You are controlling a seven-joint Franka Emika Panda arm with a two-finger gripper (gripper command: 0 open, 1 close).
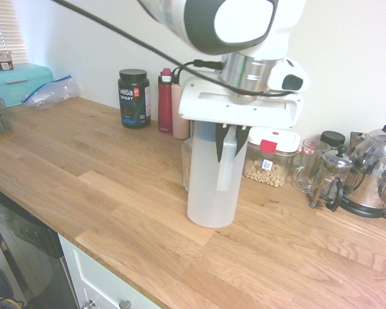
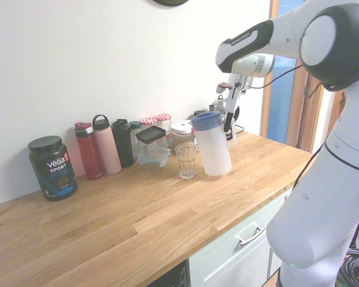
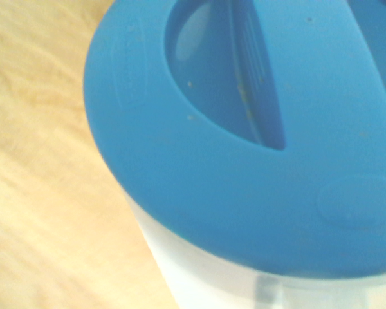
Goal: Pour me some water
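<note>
A translucent white pitcher (image 1: 209, 183) with a blue lid (image 3: 244, 148) is held just above the wooden counter (image 1: 83, 174), leaning slightly in the second exterior view (image 2: 212, 146). My gripper (image 1: 230, 151) comes down from above, and its dark fingers (image 1: 220, 143) sit on either side of the pitcher's handle (image 1: 226, 168), shut on it. In the second exterior view the gripper (image 2: 228, 119) is just behind the lid. An empty drinking glass (image 2: 185, 160) stands right beside the pitcher and is mostly hidden behind it in the first exterior view (image 1: 186, 164).
Along the wall stand a black Vega tub (image 1: 134, 98), a red bottle (image 1: 165, 102), a pink bottle (image 2: 106, 146), lidded jars (image 1: 270, 158), a glass mug (image 1: 307, 167), a French press (image 1: 334, 179) and a steel kettle (image 1: 374, 172). A teal box (image 1: 16, 82) is far left.
</note>
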